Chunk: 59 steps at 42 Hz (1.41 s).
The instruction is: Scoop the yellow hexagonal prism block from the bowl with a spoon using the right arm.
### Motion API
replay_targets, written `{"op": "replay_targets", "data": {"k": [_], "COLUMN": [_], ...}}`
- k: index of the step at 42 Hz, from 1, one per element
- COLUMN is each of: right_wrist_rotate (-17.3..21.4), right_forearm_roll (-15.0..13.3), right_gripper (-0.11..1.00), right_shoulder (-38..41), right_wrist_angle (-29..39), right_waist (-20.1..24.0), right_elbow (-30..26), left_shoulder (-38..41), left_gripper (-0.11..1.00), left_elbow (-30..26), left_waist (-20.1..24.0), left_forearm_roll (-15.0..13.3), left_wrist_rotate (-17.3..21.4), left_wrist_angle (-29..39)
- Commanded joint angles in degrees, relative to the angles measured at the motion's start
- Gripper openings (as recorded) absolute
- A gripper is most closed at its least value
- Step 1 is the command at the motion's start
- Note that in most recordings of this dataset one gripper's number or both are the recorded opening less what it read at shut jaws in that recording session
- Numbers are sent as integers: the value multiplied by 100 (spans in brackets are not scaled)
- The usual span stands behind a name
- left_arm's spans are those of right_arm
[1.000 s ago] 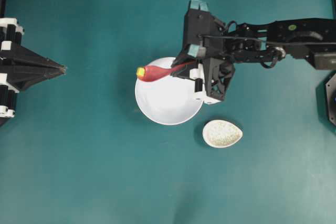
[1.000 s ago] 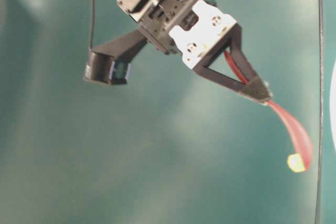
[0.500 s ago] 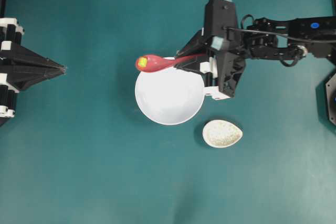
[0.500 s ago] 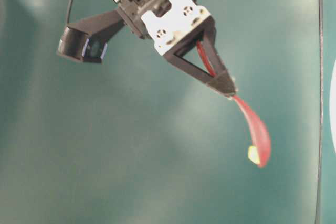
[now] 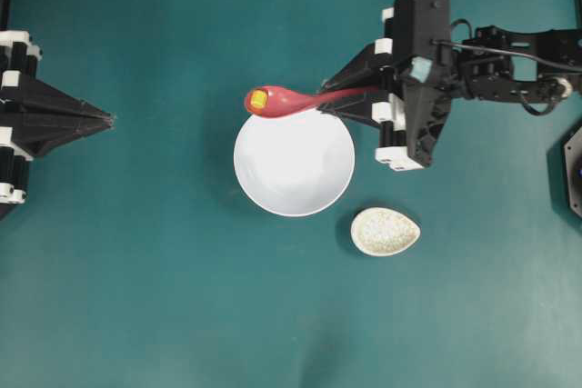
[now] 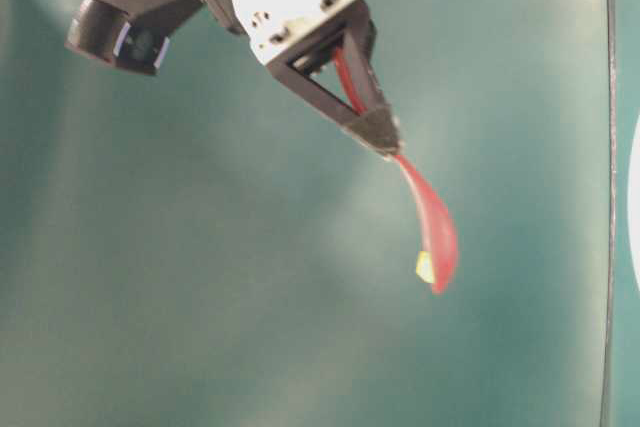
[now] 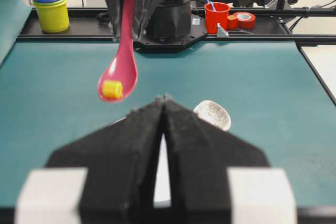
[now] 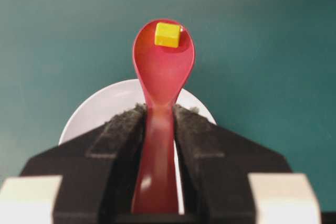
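Teal matting covers your whole work surface (image 5: 136, 297), and the large glossy round white bowl (image 5: 294, 163) sits near its middle with nothing showing inside it. Your right arm's black two-fingered gripper (image 5: 335, 103) is clamped on the short handle of the pinkish-red glossy soup spoon (image 5: 289, 100), whose scoop hangs over the bowl's far rim in the overhead view. You can see the tiny bright yellow hexagonal prism block (image 8: 167, 34) resting in the scoop near its tip, lifted clear of the bowl; the right wrist view shows the fingers (image 8: 125, 129) pressed against both sides of the handle. Just beside the bowl lies a small speckled beige egg-shaped dish (image 5: 386, 231), not touching it. Your left arm's pointed black gripper (image 5: 107, 119) sits well apart at the mat's edge, its two jaws pressed together with nothing between them.
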Motion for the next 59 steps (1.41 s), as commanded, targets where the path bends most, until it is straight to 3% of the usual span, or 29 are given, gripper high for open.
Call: {"op": "replay_targets", "data": {"k": [1,30,59], "right_wrist_rotate": [-9,-9,-9], "right_forearm_roll": [-26,-132,-123], "right_gripper": [24,24,24], "right_shoulder": [-229,-1283,-1345], "right_wrist_angle": [-97,-360,-360], "right_waist": [18,18,18], "right_elbow": [-26,562,589], "left_shoulder": [26,26,26], "left_gripper": [0,0,0], "left_elbow": [-123,-123,-123], "left_waist": [0,9,0], "left_forearm_roll": [18,18,18], "left_wrist_rotate": [0,0,0], "left_wrist_angle": [-53,-53,-62]}}
